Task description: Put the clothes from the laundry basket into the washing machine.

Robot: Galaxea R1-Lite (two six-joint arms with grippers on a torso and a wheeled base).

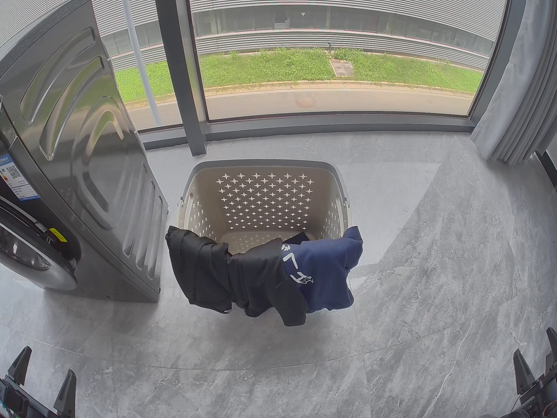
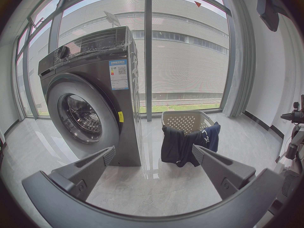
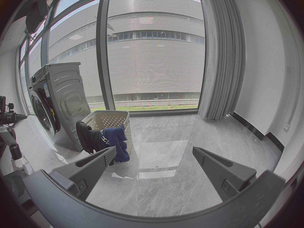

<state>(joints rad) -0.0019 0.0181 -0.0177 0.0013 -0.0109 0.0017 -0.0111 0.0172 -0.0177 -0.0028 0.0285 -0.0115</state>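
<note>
At the very start of the job: nothing picked up yet, nothing put in. Step in hand, by the look of it: getting ready to go for the first piece of clothing.

Near the middle of the head view, a bit toward 12 o'clock: the laundry basket, pale, with star-shaped holes. Draped over its near rim, on the 6 o'clock side: a black garment toward 7 o'clock and a blue garment toward 5 o'clock. Both hanging down the outside, with the black one lying over the blue one where they meet. Bare basket floor behind them.

At 9 o'clock, just beside the basket: the washing machine. Round door ajar. Drum seemingly bare, though hard to be sure through the glass.

Low at 7 o'clock: the left gripper, fingers wide apart, holding nothing. Low at 5 o'clock: the right gripper, fingers apart too, holding nothing. Both well apart from the clothes.

Next move, most likely: open the door wider first, or no way in for the clothes. Then go to the black garment, since it sits on top. Pinch a thick fold near the rim and lift it high, so as not to drag the blue one off onto the floor.
</note>
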